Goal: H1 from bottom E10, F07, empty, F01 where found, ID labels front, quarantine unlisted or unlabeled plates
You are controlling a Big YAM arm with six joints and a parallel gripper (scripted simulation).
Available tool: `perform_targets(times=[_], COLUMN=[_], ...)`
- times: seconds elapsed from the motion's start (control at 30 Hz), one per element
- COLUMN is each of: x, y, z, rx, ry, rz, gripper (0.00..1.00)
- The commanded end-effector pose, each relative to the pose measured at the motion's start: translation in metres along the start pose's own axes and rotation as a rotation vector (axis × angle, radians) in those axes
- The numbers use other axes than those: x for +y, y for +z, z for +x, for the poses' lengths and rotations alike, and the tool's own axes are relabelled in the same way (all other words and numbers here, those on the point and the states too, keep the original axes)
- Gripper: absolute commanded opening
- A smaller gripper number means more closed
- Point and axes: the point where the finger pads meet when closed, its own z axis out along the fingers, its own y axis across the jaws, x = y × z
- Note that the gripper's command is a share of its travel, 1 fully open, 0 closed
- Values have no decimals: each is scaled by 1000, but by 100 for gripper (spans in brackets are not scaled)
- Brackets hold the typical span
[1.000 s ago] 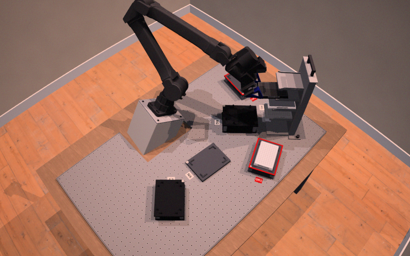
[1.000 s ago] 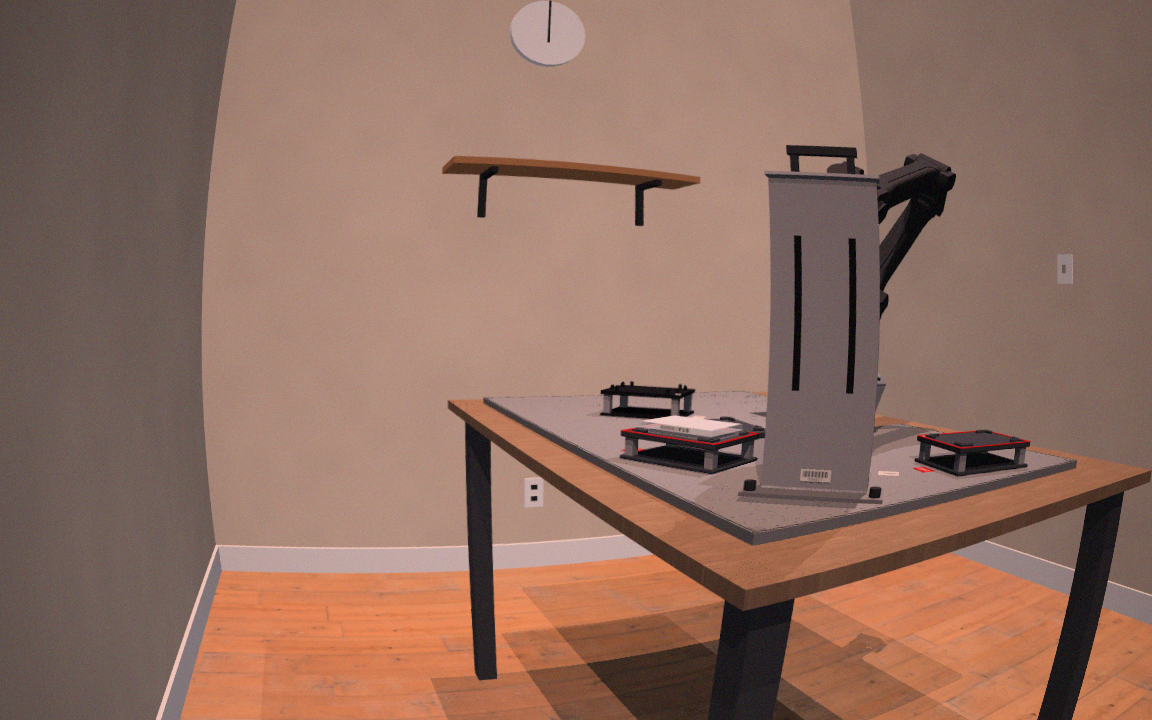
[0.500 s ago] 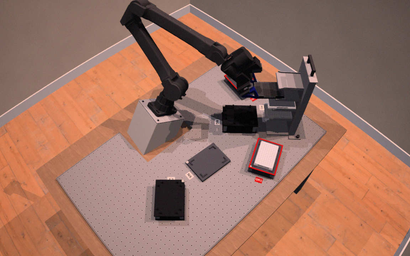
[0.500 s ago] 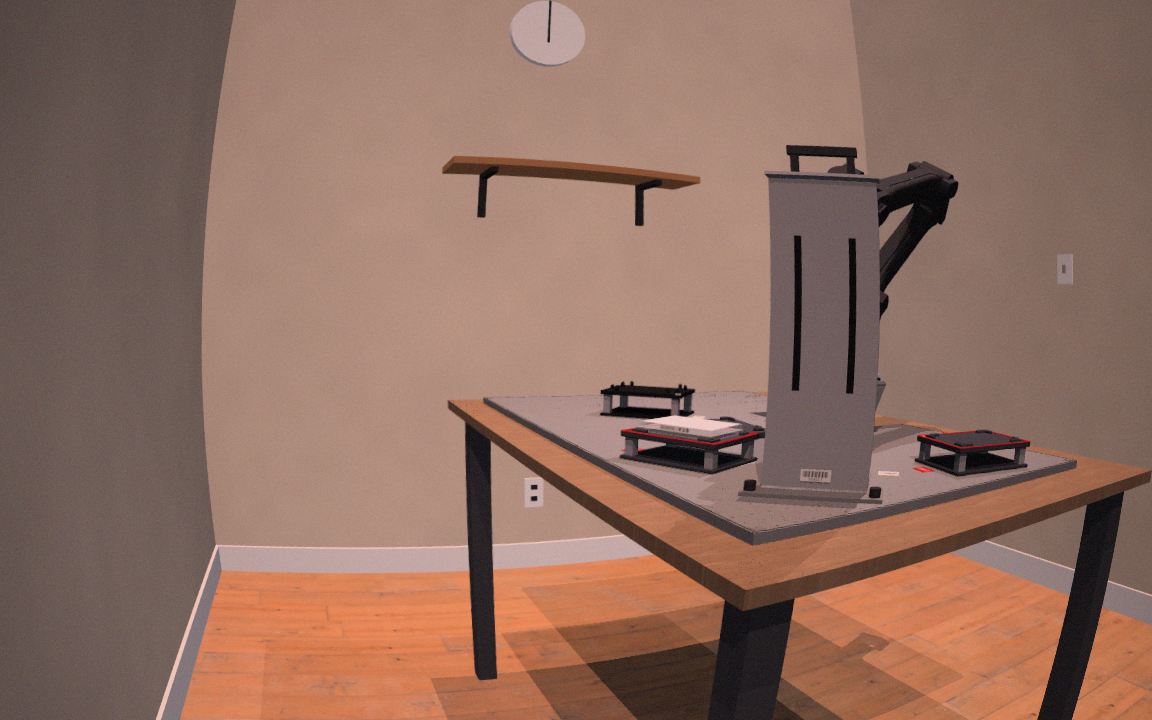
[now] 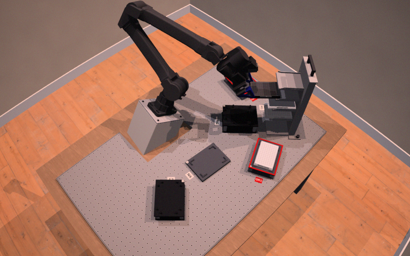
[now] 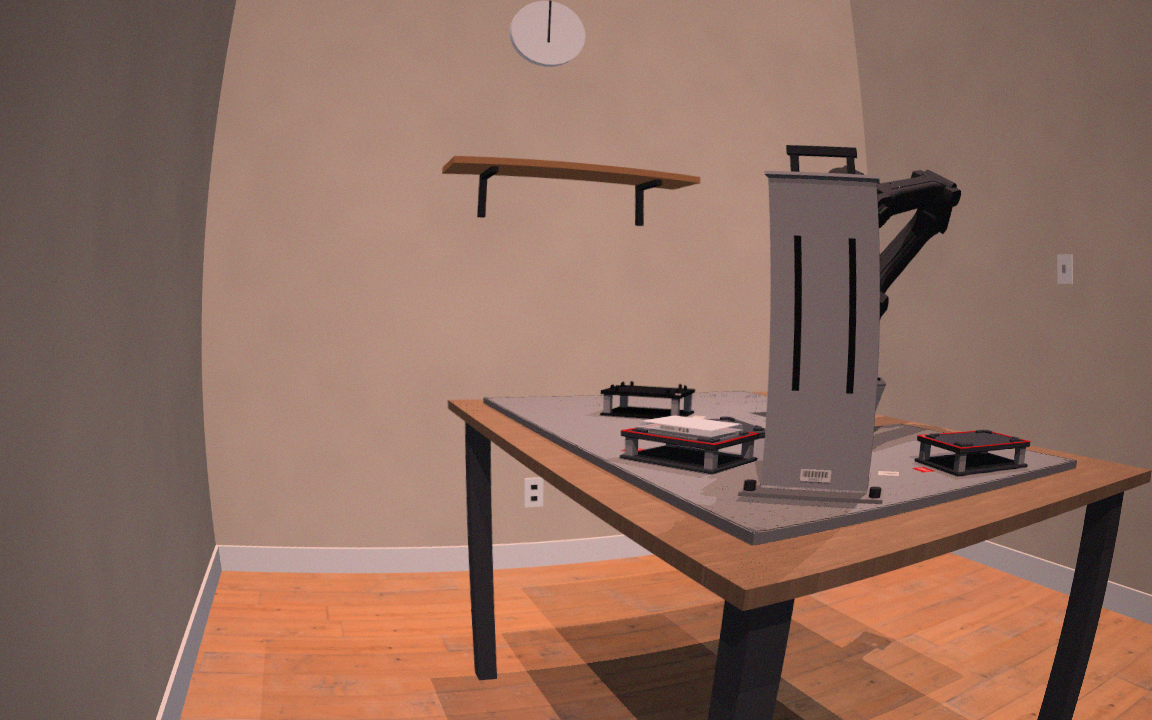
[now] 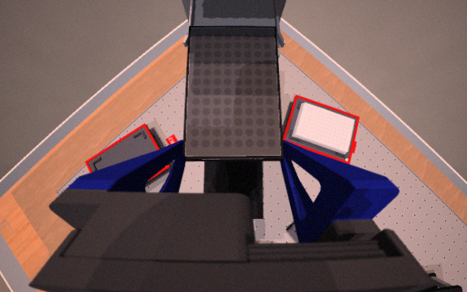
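My gripper [image 5: 247,90] is level with the upper slots of the plate hotel H1 [image 5: 295,95], in front of it. Its blue fingers are shut on the near end of a dark well plate [image 5: 264,89], one finger on each long side. The plate [image 7: 232,91] is held flat and is drawn out almost fully; its far end is still at the hotel's front. I see no label on its top. A light plate [image 5: 281,104] sits in a lower slot, and another one [image 5: 276,114] sits below it. From behind, the hotel [image 6: 820,331] hides its slots.
Quarantine nest QR1 [image 5: 266,155] holds a white plate [image 7: 323,127]. Quarantine nest QR2 [image 7: 124,150] is empty, under my left finger. The regrip nest RG [image 5: 240,118], the recovery nest N6 [image 5: 208,161] and the landing nest L1 [image 5: 169,199] hold nothing.
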Motion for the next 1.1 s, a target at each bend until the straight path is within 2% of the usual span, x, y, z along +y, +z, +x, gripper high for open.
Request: perform_targets(times=[0.0,0.1,0.13,0.2,0.3,0.37,0.4,0.5,0.57,0.67,0.77,0.83,0.97,1.03,1.07], x=[-1,0,3,-1,-1,2,0,-1,2,2,-1,2,-1,3,2], y=[-9,-11,-15,-13,-15,-20,-19,-21,-26,-26,-27,-32,-32,-38,-38], z=[-5,-9,-20,-1,2,-5,3,8,-1,2,14,4,20,8,13], rx=[-19,-28,-45,-19,-19,-33,-21,-18,-34,-32,-18,-35,-17,-37,-31], ry=[-15,-20,-28,-14,-14,-24,-16,-14,-26,-24,-14,-27,-14,-30,-25], rz=[10,9,7,10,10,9,9,9,9,9,10,9,10,9,9], gripper=[86,86,86,86,86,86,86,86,86,86,86,86,86,86,86])
